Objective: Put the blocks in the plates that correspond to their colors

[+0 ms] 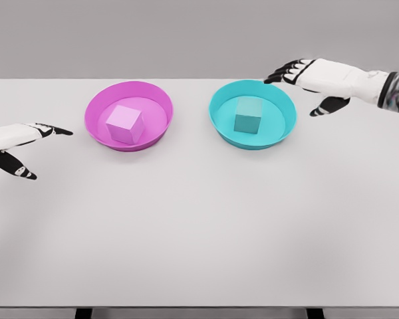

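Table [199, 239], white against a grey wall, carries a pink plate [93, 109] holding a pink block [124, 124] and a teal plate [219, 109] holding a teal block [248, 115], while the left hand [16, 143] and right hand [312, 83] hover with fingers spread, holding nothing.

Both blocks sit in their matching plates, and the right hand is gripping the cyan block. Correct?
Not quite. The head view shows the right hand open, holding nothing, at the cyan plate's far rim. The cyan block rests free inside; the pink block sits in the pink plate.
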{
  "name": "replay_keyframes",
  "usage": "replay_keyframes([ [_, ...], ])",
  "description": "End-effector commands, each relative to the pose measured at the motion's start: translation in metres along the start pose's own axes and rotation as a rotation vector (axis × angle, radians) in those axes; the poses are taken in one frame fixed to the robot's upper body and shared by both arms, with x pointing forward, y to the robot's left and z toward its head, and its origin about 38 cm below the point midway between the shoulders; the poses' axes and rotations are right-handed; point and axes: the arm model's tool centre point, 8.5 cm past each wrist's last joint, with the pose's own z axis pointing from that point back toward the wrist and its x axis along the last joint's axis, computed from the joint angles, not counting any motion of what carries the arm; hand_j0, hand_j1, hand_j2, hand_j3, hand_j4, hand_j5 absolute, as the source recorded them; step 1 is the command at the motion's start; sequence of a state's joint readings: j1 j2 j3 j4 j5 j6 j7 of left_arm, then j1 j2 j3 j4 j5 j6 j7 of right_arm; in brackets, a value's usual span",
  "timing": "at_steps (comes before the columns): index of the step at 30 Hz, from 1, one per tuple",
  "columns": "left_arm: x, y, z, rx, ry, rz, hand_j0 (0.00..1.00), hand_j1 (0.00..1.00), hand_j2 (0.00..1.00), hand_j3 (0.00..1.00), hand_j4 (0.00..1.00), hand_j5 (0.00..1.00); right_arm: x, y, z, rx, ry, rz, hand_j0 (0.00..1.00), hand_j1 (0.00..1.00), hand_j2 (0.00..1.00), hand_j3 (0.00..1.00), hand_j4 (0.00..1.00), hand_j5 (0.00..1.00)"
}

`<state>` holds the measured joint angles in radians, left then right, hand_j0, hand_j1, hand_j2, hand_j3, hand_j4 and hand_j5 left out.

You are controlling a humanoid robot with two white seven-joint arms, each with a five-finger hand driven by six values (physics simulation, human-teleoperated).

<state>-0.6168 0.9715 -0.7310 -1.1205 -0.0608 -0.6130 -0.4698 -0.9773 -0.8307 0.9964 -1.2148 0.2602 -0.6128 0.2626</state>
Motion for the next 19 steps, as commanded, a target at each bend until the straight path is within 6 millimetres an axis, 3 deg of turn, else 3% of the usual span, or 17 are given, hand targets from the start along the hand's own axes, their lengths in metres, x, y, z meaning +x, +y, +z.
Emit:
replay_keyframes([
  [1, 0.0, 0.001, 0.0, 0.005, 0.0, 0.005, 1.0, 1.0, 1.0, 1.0, 1.0, 1.0, 0.007, -0.012, 0.012, -0.041, -0.02, -0.007, 1.0, 1.0, 1.0, 1.0, 1.0, 1.0],
  [2, 0.0, 0.001, 0.001, 0.005, 0.001, 0.006, 1.0, 1.0, 1.0, 1.0, 1.0, 1.0, 0.007, 0.005, 0.017, -0.014, -0.016, -0.028, 1.0, 1.0, 1.0, 1.0, 1.0, 1.0],
  [6, 0.0, 0.001, 0.001, 0.005, 0.001, 0.006, 1.0, 1.0, 1.0, 1.0, 1.0, 1.0, 0.004, 0.035, 0.047, 0.066, 0.021, -0.047, 1.0, 1.0, 1.0, 1.0, 1.0, 1.0],
  [13, -0.001, 0.001, 0.002, 0.005, 0.004, 0.006, 1.0, 1.0, 1.0, 1.0, 1.0, 1.0, 0.009, 0.036, 0.082, 0.111, 0.04, -0.016, 1.0, 1.0, 1.0, 1.0, 1.0, 1.0],
  [19, -0.001, 0.001, 0.002, 0.005, 0.004, 0.006, 1.0, 1.0, 1.0, 1.0, 1.0, 1.0, 0.01, 0.037, 0.079, 0.111, 0.035, -0.019, 1.0, 1.0, 1.0, 1.0, 1.0, 1.0],
])
